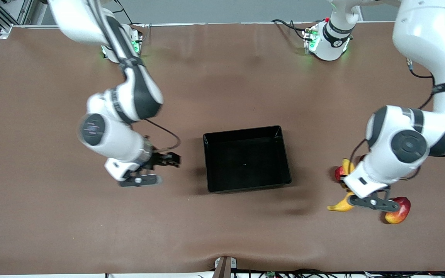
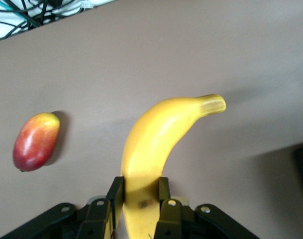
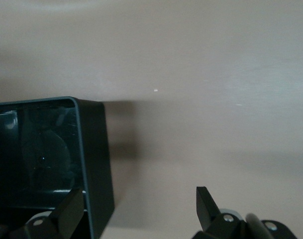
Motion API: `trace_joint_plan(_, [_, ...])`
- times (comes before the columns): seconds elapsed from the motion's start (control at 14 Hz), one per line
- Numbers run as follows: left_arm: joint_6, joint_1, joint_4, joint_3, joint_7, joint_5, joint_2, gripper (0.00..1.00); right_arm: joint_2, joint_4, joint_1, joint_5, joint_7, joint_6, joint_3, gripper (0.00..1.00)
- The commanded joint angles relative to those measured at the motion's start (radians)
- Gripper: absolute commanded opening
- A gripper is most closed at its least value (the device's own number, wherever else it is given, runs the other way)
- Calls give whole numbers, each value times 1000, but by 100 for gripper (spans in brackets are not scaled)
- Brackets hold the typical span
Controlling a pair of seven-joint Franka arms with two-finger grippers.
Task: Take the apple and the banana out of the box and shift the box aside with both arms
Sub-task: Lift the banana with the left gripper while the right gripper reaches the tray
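Banana (image 2: 156, 144) clamped in bent left arm's claw (image 2: 140, 206); right claw (image 3: 136, 209) wide beside box (image 1: 245, 158).

White jointed arms (image 1: 419, 127) with dark grey bands, black cables, seemingly black claws.

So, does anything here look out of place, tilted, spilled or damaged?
Nothing stands out. The black tray sits flat and empty at mid-table. The left gripper is shut on the banana, with two red fruits near it. The open right gripper is beside the tray.
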Motion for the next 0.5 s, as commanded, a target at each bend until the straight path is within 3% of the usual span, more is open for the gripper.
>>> trace_joint_plan(0.0, [44, 83, 2, -10, 124, -7, 41, 0, 98, 101, 31, 22, 38, 35, -14, 100])
trace_joint_plan(0.43, [186, 163, 2, 1, 199, -4, 153, 0, 187, 96, 108, 10, 81, 110, -14, 100])
